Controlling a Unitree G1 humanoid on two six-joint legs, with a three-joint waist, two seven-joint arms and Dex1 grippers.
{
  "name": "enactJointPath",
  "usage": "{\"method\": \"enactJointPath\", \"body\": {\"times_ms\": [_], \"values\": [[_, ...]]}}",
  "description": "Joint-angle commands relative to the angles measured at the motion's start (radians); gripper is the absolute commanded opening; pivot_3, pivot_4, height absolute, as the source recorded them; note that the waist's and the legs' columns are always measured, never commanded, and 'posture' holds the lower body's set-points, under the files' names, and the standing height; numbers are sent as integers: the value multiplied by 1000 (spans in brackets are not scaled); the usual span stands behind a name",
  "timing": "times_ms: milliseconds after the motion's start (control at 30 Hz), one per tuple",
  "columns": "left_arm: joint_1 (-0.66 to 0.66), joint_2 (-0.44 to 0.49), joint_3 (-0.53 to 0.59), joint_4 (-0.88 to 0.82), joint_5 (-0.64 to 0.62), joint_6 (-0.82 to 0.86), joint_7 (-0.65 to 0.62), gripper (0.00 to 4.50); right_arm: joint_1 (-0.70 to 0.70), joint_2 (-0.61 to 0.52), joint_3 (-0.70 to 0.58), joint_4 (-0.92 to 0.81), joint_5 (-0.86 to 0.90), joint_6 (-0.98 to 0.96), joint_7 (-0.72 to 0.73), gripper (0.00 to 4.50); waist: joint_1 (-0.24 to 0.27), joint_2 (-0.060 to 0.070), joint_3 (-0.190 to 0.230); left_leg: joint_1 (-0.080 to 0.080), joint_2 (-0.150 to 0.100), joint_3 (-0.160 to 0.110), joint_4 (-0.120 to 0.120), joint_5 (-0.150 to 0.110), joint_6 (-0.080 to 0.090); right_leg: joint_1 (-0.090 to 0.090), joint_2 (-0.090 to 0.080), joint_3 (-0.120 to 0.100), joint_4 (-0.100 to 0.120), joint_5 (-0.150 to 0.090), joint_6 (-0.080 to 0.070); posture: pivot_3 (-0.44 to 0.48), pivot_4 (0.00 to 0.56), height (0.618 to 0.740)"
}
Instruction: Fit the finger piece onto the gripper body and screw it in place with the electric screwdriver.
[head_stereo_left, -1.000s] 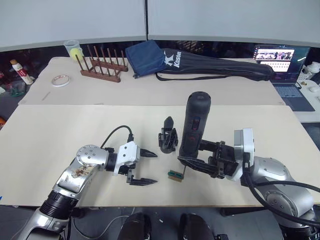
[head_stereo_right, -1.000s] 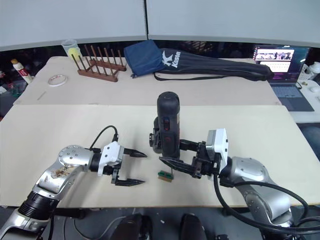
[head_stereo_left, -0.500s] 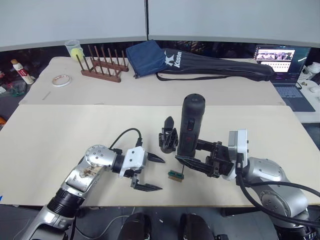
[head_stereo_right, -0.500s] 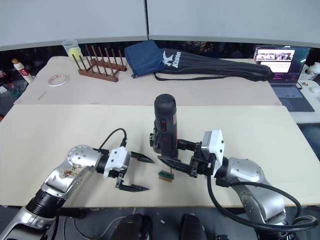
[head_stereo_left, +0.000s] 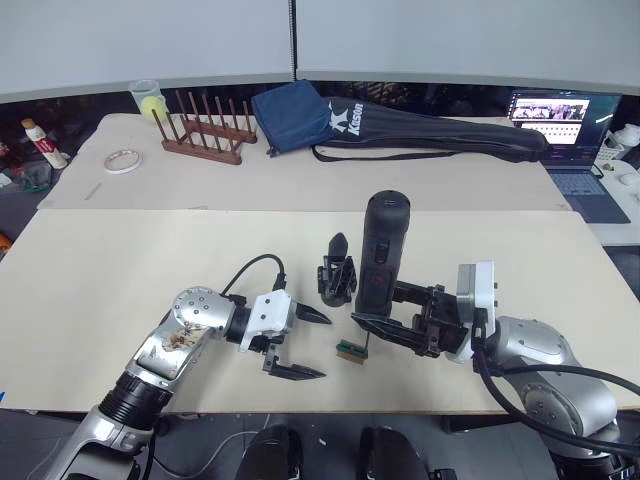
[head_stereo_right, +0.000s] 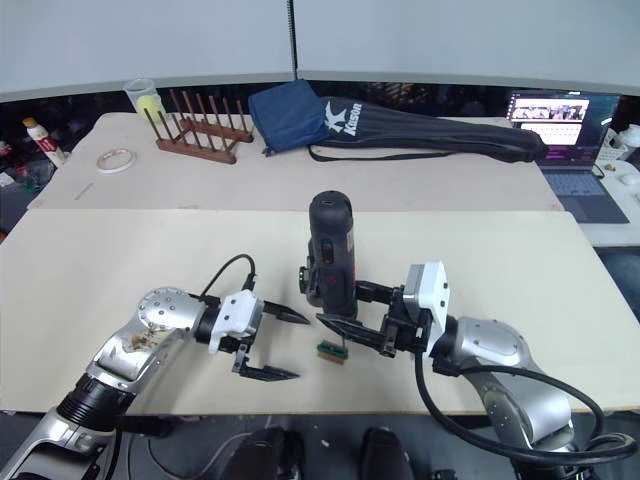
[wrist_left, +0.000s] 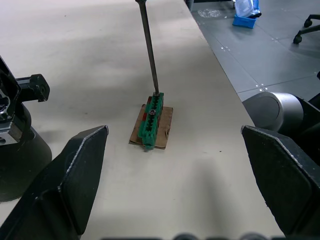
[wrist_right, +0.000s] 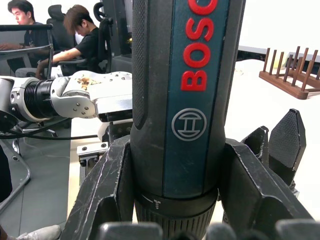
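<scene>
We see the right gripper (head_stereo_left: 400, 325) clamped around the electric screwdriver (head_stereo_left: 378, 256), holding it upright, its thin bit resting on the small green block (wrist_left: 152, 121) that sits on a brown card on the table (head_stereo_left: 120, 260). The left gripper (head_stereo_left: 297, 343) hovers low over the table just left of that block, fingers spread wide, holding nothing.

Risks from here, as we judge them:
- The bit sits on the green block, not on the gripper body (head_stereo_left: 336, 272). If the driver spins or presses now, the block could skid or tip off its card.
- The driver is tall and held near its lower end; a loose pinch could let it lean or slip, and it stands just beside the gripper body, so a tilt could knock that over.
- We cannot pick out a loose finger piece anywhere. The gripper body shows two pointed fingers standing up; whether the piece is already fitted we cannot tell. Driving a screw before it seats would misalign it.
- The open left fingers stop short of the block; closing there would grasp only air.

Layout: the gripper body stands behind the green block, between the two arms, just beside the screwdriver on its left. It is apart from the left fingertips and untouched by either gripper.
</scene>
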Motion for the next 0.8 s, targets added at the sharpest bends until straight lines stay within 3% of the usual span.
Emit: {"method": "enactJointPath", "body": {"times_ms": [33, 567, 800], "values": [[-21, -5, -2, -12, -2, -17, -7, 4500, -3, 1, -21, -42, 13, -38, 2, 1966, 0, 0, 0, 0, 0, 0, 0, 0, 0, 0, 0, 0, 0, 0, 0, 0, 150, 740], [-31, 6, 15, 5, 2, -15, 6, 4500, 26, 19, -1, -11, -24, -80, 17, 1966, 0, 0, 0, 0, 0, 0, 0, 0, 0, 0, 0, 0, 0, 0, 0, 0, 150, 740], [-25, 25, 53, 18, -16, 19, 32, 4500, -14, -18, -59, -54, 46, -32, -2, 1966, 0, 0, 0, 0, 0, 0, 0, 0, 0, 0, 0, 0, 0, 0, 0, 0, 150, 740]]}}
